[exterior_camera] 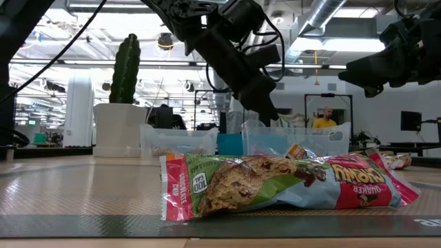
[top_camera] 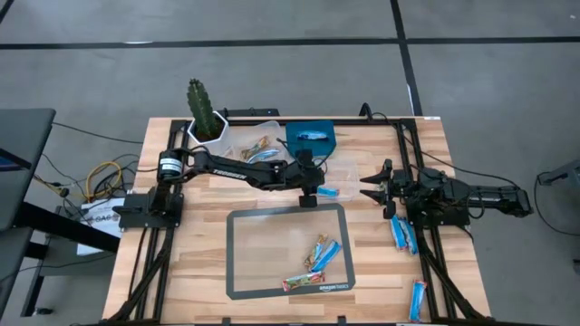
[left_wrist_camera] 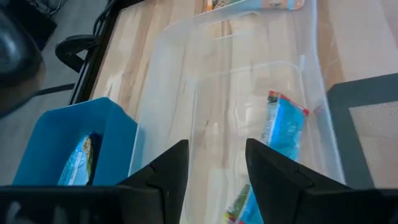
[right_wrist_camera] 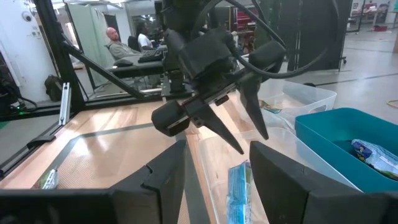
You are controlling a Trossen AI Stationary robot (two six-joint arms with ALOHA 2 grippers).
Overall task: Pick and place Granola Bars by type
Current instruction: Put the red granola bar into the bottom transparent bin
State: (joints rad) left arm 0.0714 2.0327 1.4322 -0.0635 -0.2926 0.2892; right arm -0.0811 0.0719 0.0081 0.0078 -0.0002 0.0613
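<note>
Now left hand open, empty, w/ blue bar just beneath.

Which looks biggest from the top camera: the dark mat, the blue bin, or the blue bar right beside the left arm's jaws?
1. The dark mat, easily the largest.
2. The blue bin.
3. The blue bar beside the left gripper, smallest.
All sit on the table, so the order is fair.

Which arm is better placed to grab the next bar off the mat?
Left, probably. Its open, empty pincer hangs at the grey-edged mat's far edge, above the clear plastic tub, near the foil-wrapped bars. The right pincer sits off the mat's side, farther away.
</note>
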